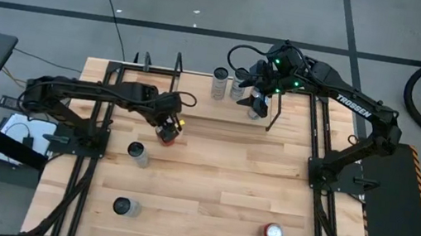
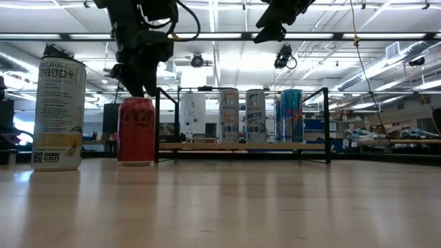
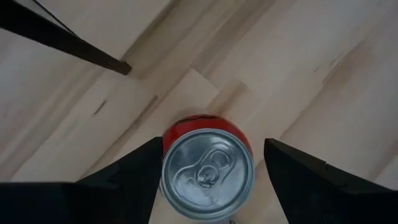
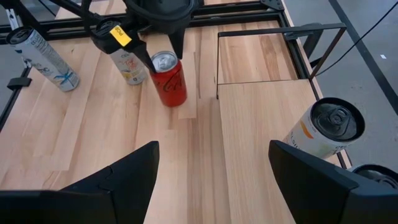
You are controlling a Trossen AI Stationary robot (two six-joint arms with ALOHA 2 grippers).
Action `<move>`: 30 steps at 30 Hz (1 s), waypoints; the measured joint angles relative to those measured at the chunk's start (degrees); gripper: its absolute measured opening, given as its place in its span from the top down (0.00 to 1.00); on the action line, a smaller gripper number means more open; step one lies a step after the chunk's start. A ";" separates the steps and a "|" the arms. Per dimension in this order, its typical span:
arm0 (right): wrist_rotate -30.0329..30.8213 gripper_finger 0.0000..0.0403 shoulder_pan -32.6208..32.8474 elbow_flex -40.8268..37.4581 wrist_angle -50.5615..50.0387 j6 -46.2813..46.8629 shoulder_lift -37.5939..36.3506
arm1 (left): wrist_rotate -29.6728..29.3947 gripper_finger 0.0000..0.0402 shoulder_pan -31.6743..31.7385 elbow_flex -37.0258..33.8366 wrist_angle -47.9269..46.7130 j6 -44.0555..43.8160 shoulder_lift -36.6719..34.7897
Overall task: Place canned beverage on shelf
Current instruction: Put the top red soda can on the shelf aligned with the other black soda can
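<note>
Left gripper [image 1: 167, 131] is down over a red can [image 1: 168, 134] standing upright on the table [image 1: 219, 170], left of centre and in front of the shelf [image 1: 196, 103]. Left wrist view: silver can top [image 3: 208, 173] sits between the two dark fingers [image 3: 134, 174], gaps visible on both sides, so the jaws are spread and not pinching it. Right wrist view confirms it from the far side: red can [image 4: 169, 78] on the wood, left gripper [image 4: 158, 53] straddling its top, a yellow tag [image 4: 118, 35] on the arm. Low view shows what the overhead cannot: the red can [image 2: 136, 130] has its base flat on the table, just left of the shelf's black end frame [image 2: 158, 124], not on the shelf.

Shelf [image 2: 241, 146] in the low view carries four cans in a row; the overhead shows only two cans clearly, the others are under the right arm.

Right gripper [image 1: 256, 101] hangs above the shelf's right half, arm bent in from the right edge. Its own camera shows the fingers [image 4: 118, 180] wide apart with nothing between them, and a white-and-orange can [image 4: 326, 127] close by.

Loose cans on the table, overhead: one dark-topped [image 1: 137, 153] below the left gripper, one dark-topped [image 1: 124, 206] near the front left, one red [image 1: 273, 233] front right. Low view has a tall white can [image 2: 59, 114] at left, close to the camera.

Left arm reaches in from the left side, forearm roughly level, wrist pointing down.
</note>
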 joint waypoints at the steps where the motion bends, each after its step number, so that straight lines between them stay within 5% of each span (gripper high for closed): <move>1: 0.00 0.23 0.02 0.00 0.02 0.00 0.00 | 0.09 0.31 0.00 0.00 -0.57 -0.08 0.41; 30: 0.02 0.23 0.00 0.00 -0.04 0.02 0.00 | 1.35 0.31 0.00 0.13 -4.67 0.00 1.69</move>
